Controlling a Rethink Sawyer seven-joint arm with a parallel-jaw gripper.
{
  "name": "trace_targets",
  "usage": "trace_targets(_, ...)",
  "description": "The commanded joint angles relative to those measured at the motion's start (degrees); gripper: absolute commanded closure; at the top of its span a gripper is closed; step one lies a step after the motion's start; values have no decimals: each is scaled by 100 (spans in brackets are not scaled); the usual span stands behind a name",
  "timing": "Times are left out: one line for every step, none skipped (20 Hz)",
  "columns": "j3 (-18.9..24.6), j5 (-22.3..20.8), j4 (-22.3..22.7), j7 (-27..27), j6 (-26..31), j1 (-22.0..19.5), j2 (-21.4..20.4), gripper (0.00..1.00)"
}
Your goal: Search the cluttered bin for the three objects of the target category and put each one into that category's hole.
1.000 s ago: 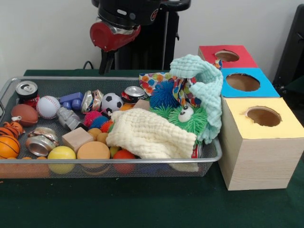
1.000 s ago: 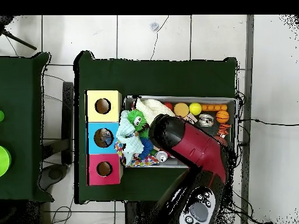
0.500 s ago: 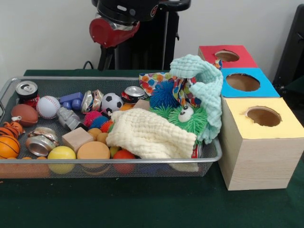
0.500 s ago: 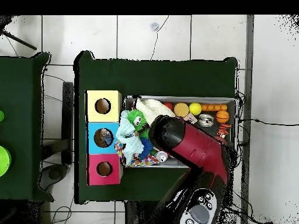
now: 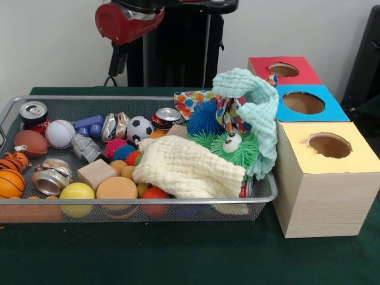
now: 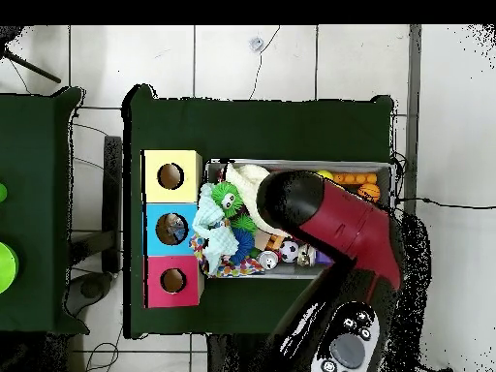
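A wire mesh bin (image 5: 148, 200) holds mixed clutter: a cream cloth (image 5: 187, 168), a mint cloth (image 5: 255, 104), a green fuzzy toy with an eye (image 5: 231, 145), a blue spiky ball (image 5: 205, 117), a soccer ball (image 5: 140, 127), a baseball (image 5: 60, 133), crushed cans (image 5: 168, 117) and wooden blocks (image 5: 97, 173). Beside the bin stand three boxes with round holes: red (image 5: 284, 69), blue (image 5: 304, 102) and yellow (image 5: 329, 145). The arm's red end (image 5: 127, 18) hangs high over the bin's middle. Below it a dark gripper (image 5: 117, 59) shows only partly and holds nothing I can see.
In the overhead view the red arm (image 6: 334, 223) covers much of the bin (image 6: 387, 170). Basketballs (image 5: 10, 178), a football (image 5: 29, 142), an upright can (image 5: 34, 114) and a yellow ball (image 5: 77, 193) crowd the bin's left end. A green cloth (image 5: 178, 255) covers the table.
The arm has risen and swung left in the front view. Overhead, it has shifted toward the bin's far right, uncovering the soccer ball and cans near the bottom rim.
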Motion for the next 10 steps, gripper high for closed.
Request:
trace_targets(155, -124, -441, 388, 588, -25, 187, 100)
trace_targets(205, -74, -292, 446, 414, -10, 178, 100)
trace_targets(259, -28, -143, 507, 179, 11, 195, 100)
trace_targets(314, 25, 21, 577, -42, 39, 198, 100)
trace_targets(328, 49, 125, 640, -165, 78, 203, 100)
trace_targets(336, 74, 230, 691, -223, 119, 178, 100)
trace_targets(392, 123, 341, 702, -289, 131, 140, 100)
trace_targets(444, 163, 468, 699, -378, 146, 96, 100)
trace_targets(481, 190, 555, 712, -481, 164, 92, 100)
trace_targets(499, 196, 618, 722, -630, 185, 117, 100)
